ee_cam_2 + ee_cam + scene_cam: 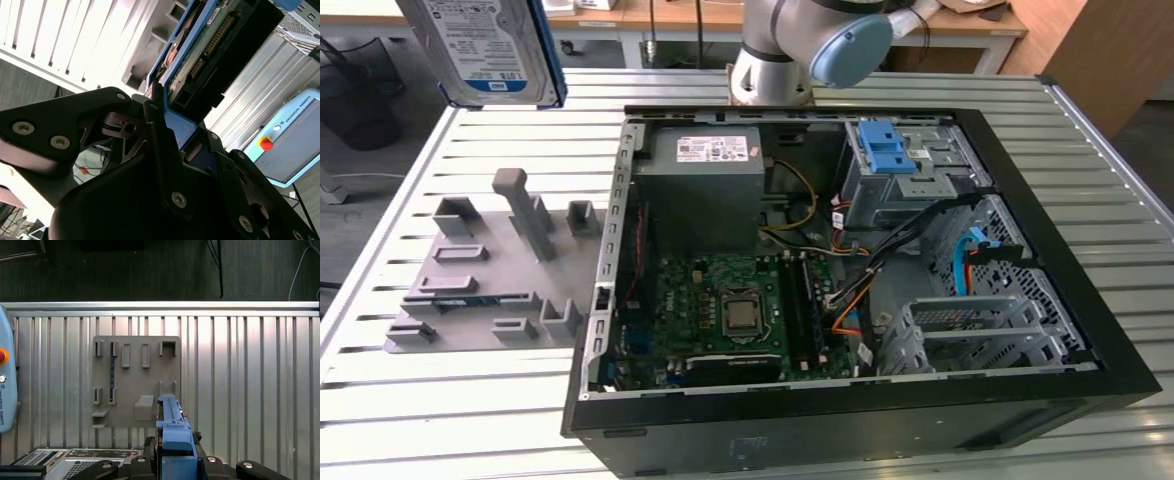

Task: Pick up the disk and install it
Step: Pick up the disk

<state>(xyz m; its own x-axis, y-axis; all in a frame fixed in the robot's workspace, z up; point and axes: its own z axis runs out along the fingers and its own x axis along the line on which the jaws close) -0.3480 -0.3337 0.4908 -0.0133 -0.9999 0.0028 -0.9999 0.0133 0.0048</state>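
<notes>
Where wrist-viewed, disk (212,45) seemingly in hand (175,117).

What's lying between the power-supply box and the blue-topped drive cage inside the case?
In the exterior view, yellow and black wires run between the power-supply box and the drive cage. The gripper holds the disk.

The slatted metal table (454,420) is carrying an open computer case (854,270) at its centre, with a grey holder plate (480,275) lying at nine o'clock.
</notes>
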